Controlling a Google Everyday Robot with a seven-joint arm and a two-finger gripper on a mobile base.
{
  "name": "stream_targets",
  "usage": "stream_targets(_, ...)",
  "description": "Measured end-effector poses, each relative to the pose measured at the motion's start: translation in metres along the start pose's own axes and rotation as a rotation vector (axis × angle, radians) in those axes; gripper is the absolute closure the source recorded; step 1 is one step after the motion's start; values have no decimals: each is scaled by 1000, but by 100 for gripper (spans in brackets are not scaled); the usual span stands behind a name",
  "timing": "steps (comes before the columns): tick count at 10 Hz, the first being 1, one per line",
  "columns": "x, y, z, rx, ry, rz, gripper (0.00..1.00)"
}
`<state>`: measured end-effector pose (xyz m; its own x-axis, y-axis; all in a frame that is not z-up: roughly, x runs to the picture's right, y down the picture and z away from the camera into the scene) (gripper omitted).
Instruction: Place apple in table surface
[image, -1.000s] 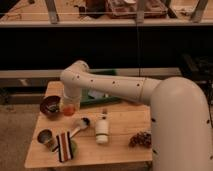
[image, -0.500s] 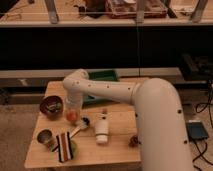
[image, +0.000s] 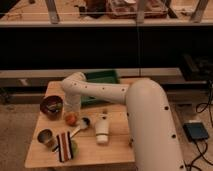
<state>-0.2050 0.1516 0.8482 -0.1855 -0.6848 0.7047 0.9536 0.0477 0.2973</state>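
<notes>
Nearest us, just below the gripper (image: 71, 113), the apple (image: 71, 119) sits low, at or just over the table (image: 112, 150) (whether the jaws hold it is hard to make out). We judge it firm, smooth, fairly light and apt to roll, best gripped across its widest part. Beside the gripper stands a bowl (image: 51, 106); beyond, a green tray (image: 102, 77).
</notes>
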Motion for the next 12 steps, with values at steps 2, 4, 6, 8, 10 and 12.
stream_targets(2,-1,0,-1,-2,-2,-2,24)
stream_targets(4,-10,-7,-2,-16,-1,-18,24)
stream_targets(6,-11,-9,-4,-15,6,-20,24)
stream_targets(8,-11,-12,-8,-2,17,-23,24)
stream_targets(10,-12,-13,-17,15,48,-24,24)
stream_targets(12,-16,-16,-42,56,127,-56,24)
